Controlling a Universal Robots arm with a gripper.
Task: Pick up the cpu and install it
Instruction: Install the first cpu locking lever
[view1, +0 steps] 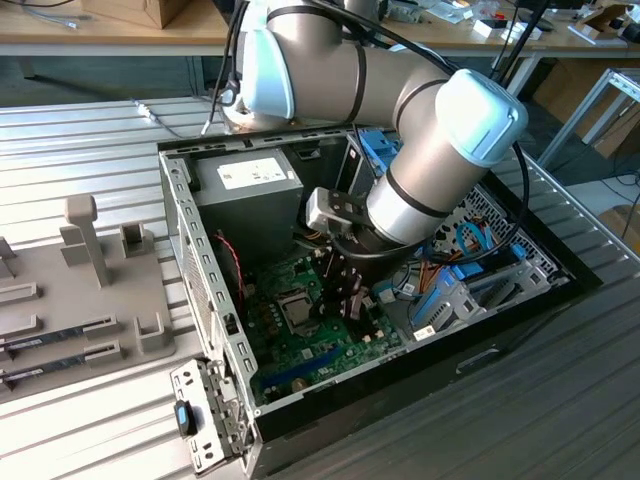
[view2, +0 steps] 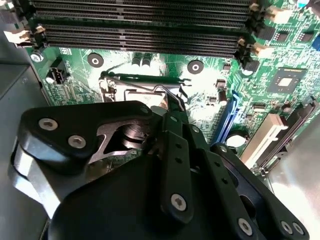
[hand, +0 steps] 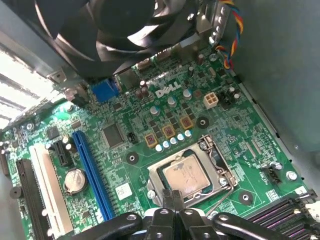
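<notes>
In the exterior view an open desktop computer case (view1: 200, 290) lies on its side on a ribbed metal table (view1: 90, 125), and the robot arm (view1: 400, 110) reaches down into it from about 12 o'clock, with the hand (view1: 345, 300) hanging just above the green motherboard (view1: 300, 345) near the middle of the case. The power supply (view1: 250, 195) sits in the case corner at roughly 11 o'clock from the hand, and blue drive brackets (view1: 450, 300) lie at about 3 o'clock from it. A grey fixture tray (view1: 85, 290) with upright posts rests on the table at 9 o'clock from the case, well apart from the hand. In the first wrist view the cpu (hand: 186, 174) lies flat inside the square metal socket frame (hand: 220, 165) on the motherboard (hand: 150, 115), its silvery top plate facing up and its edges lined up with the frame opening; the hand's (hand: 172, 196) two black fingertips (hand: 166, 199) are pressed together, closed on nothing, and sit at the cpu's near edge, whether touching it I cannot tell. A large case fan (hand: 120, 30) hangs over the board beyond the socket, and a blue expansion slot (hand: 92, 172) runs beside a round coin battery (hand: 75, 181). In the second wrist view the black linkage of the hand (view2: 172, 107) covers the socket, with the memory slots (view2: 140, 30) beyond it.
</notes>
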